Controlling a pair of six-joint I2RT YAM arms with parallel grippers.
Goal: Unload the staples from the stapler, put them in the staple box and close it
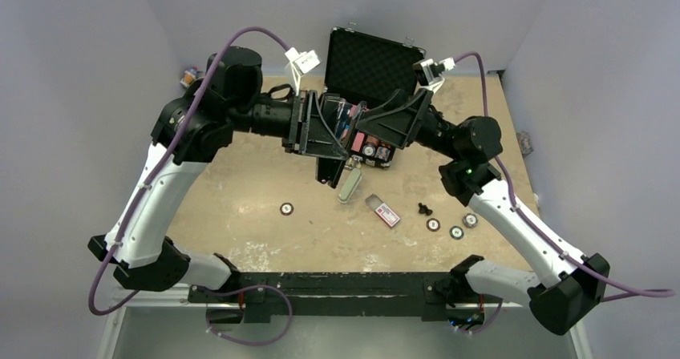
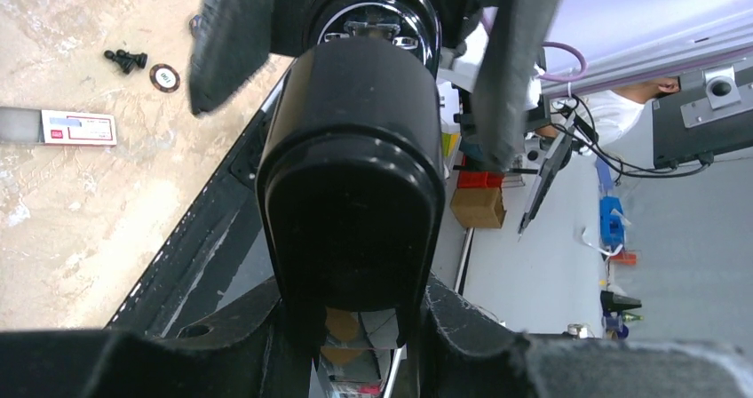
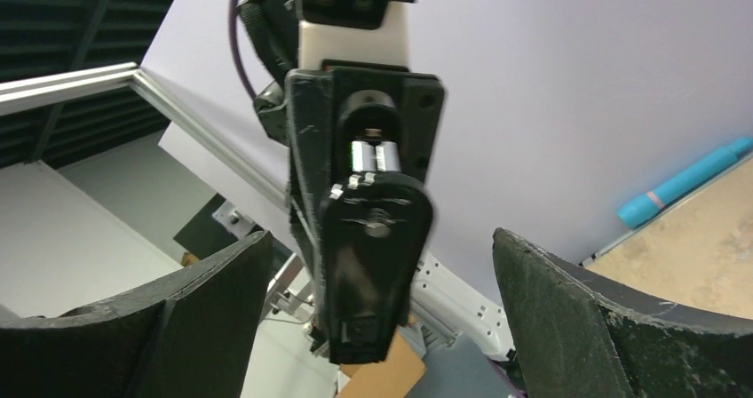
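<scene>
A small slim black stapler (image 2: 351,202) with a rounded glossy top is held clear of the worn beige tabletop (image 1: 240,175), grasped between the padded fingers of the left end effector (image 2: 355,322). In the left wrist view its rounded end is turned toward the camera and its body runs away from the lens. The stapler is located at the middle of the workspace, in front of an open black hard-shell case (image 1: 373,62) lined with dark foam, where the two arms are set face to face.

The right end effector (image 3: 380,242) is spread wide and nothing is grasped by it. Its two black fingers (image 3: 204,318) are seen on either side of the stapler, with a gap on each side in both wrist views.

In the overhead view a pale grey-green oblong bar (image 1: 350,184) is seen just below the end effectors. Whether it touches the stapler cannot be told. A small box with a red-and-white label (image 1: 386,213) lies on the tabletop just to the right of the bar. A pair of small black screws (image 1: 424,209) is placed beyond the box. Small round discs (image 1: 286,208) are scattered along the near part of the tabletop, one well to the left of the bar and three near the screws.
</scene>
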